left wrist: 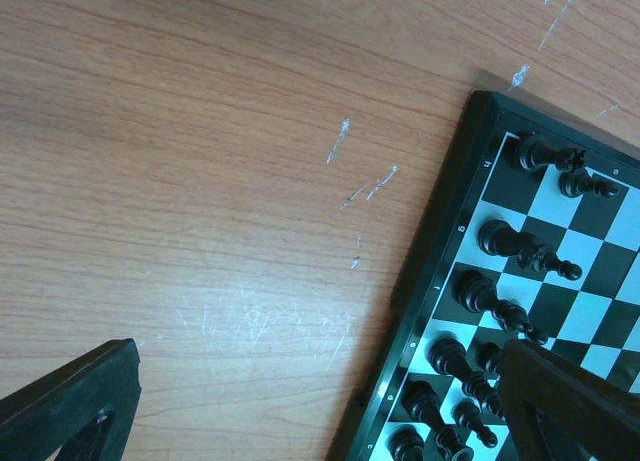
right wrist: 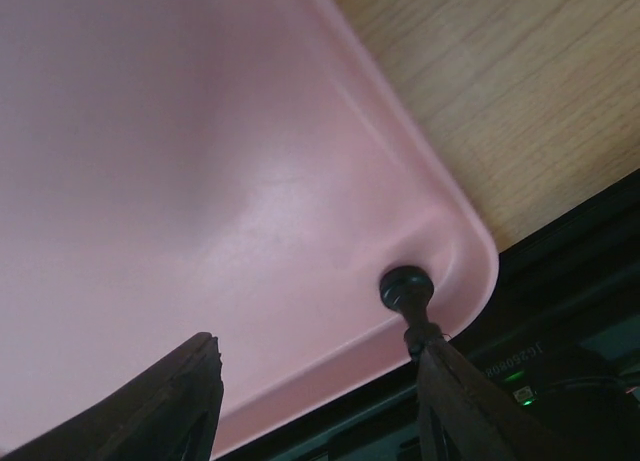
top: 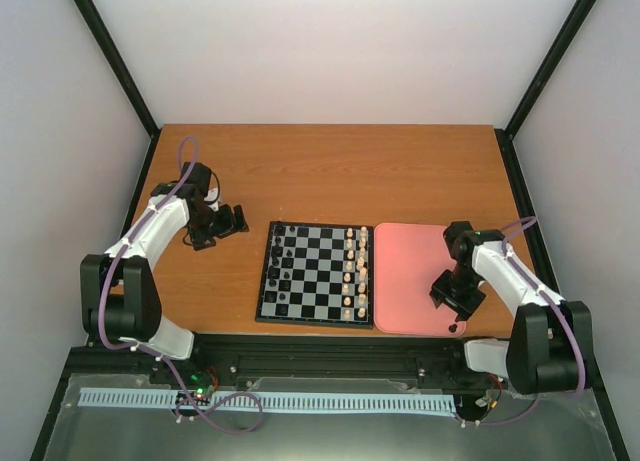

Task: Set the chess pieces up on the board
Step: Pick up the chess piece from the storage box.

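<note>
Currently, the board is seen lying flat on the wooden surface, between the two arms. Black chess pieces are lined up in the board's two left columns. Cream-white pieces are lined up in its two right columns. A pink tray is set just beside the board's right edge. One black piece is found in the tray's near right corner, standing inside the raised rim, upright on its round base. The right fingers are spread over that corner, with nothing pinched between them. The piece's top is seen right at one fingertip, but contact cannot be told. The left fingers are spread wide above bare surface, left of the board, with nothing gripped. In the left wrist view a corner of the board and its black rim are seen, with black pieces standing on the outer squares. One finger is seen overlapping the board's edge in that view.
</note>
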`<state>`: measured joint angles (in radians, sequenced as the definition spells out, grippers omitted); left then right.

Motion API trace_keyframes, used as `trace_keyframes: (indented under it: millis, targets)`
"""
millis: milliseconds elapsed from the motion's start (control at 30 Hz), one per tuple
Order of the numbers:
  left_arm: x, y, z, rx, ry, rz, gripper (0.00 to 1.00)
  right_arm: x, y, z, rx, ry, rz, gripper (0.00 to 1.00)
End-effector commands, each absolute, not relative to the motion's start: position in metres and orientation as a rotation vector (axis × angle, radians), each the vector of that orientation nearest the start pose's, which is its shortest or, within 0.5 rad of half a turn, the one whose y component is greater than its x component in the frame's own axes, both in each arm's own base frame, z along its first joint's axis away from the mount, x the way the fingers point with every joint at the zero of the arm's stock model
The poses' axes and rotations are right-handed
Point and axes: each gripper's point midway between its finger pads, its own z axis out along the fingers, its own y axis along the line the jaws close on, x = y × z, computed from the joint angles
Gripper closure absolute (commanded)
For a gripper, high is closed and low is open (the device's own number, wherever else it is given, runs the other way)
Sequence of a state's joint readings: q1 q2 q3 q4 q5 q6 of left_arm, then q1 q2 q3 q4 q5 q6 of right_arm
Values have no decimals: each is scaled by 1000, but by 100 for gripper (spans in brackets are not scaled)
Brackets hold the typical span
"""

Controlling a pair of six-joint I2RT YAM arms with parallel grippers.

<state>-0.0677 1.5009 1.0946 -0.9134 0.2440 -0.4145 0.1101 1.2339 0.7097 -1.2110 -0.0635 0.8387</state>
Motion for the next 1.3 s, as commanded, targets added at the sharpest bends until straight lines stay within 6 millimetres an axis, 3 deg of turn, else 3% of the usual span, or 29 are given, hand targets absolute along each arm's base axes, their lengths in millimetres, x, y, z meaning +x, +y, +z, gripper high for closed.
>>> trace_keyframes:
  millis: [0, 167, 333, 467, 800, 1267]
  targets:
    - [313, -64, 106, -454, 2868, -444, 0, 133, 20, 39, 1368, 3064, -17, 46]
    - [315, -63, 106, -456, 2876, -431, 0, 143, 28, 33, 1523, 2949, 91, 49]
    - [314, -63, 104, -456, 2880, -429, 0, 135, 29, 37, 1628, 2907, 82, 51]
    - [316, -64, 103, -459, 2879, -434, 0, 134, 24, 44, 1599, 2906, 50, 51]
    - [317, -66, 103, -460, 2881, -451, 0, 111, 24, 49, 1620, 2997, -14, 54]
    - [317, -66, 107, -456, 2869, -454, 0, 125, 5, 41, 1530, 3033, -156, 57]
